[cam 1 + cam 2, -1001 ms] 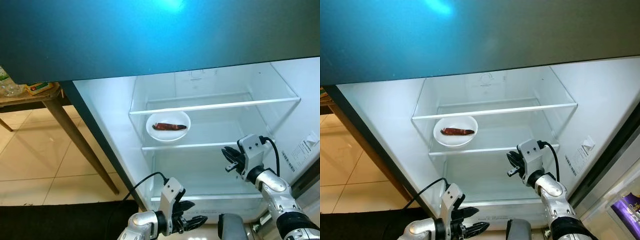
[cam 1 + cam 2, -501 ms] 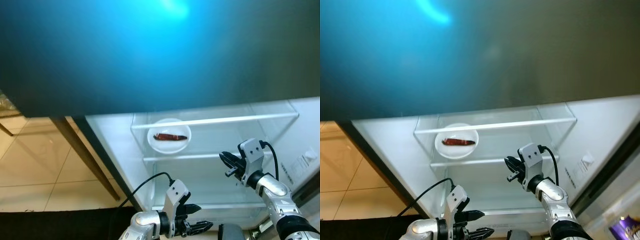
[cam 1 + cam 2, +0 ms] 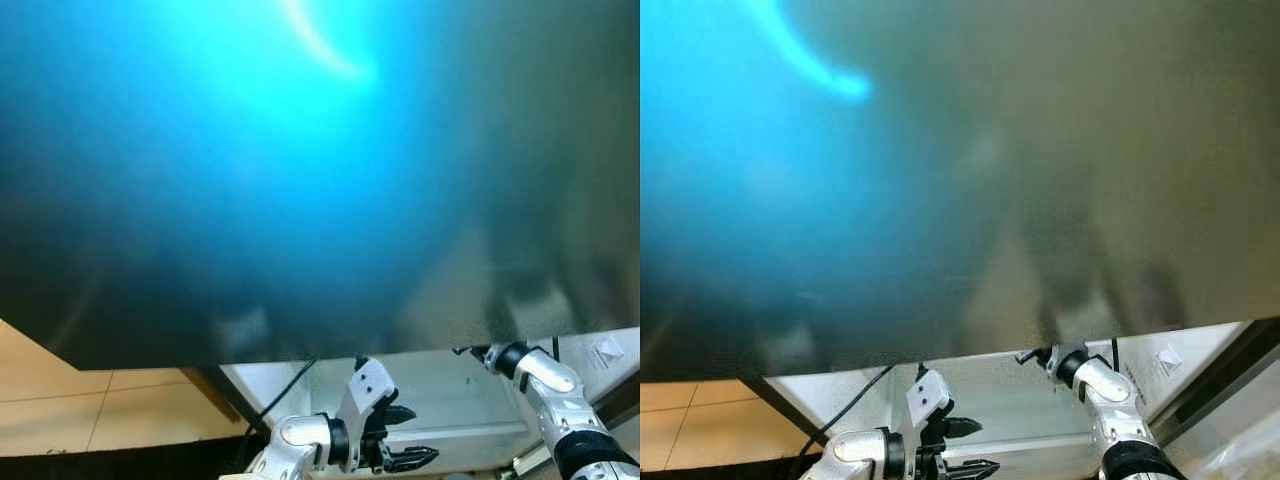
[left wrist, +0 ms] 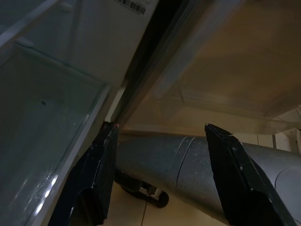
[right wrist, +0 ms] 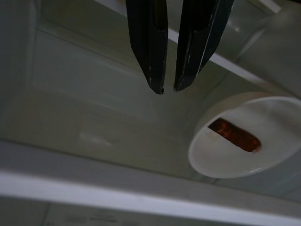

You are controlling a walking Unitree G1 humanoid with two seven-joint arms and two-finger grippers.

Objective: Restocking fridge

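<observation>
A white bowl point(image 5: 221, 165) holding a reddish-brown piece of food point(image 5: 234, 135) stands on a glass fridge shelf, seen in the right wrist view. My right gripper point(image 5: 165, 88) hangs shut and empty a little short of the bowl; in the right eye view its tip point(image 3: 1026, 355) pokes out just under the door's edge. Low in front of the fridge, my left gripper point(image 3: 408, 436) is open and holds nothing. The left wrist view shows its fingers point(image 4: 101, 155) spread wide beside a clear drawer point(image 4: 42, 122).
The glossy dark teal fridge door point(image 3: 300, 150) hangs close overhead and hides the shelves. Below it shows the white lower fridge interior point(image 3: 450, 390). Tan floor tiles point(image 3: 60, 420) lie to the left. A grey rounded body part point(image 4: 188, 160) sits beyond the left fingers.
The whole picture has shifted: the camera moved, so the dark door now covers the shelves and bowl. The right gripper's tip is half hidden behind the door edge. Left gripper stays open.
</observation>
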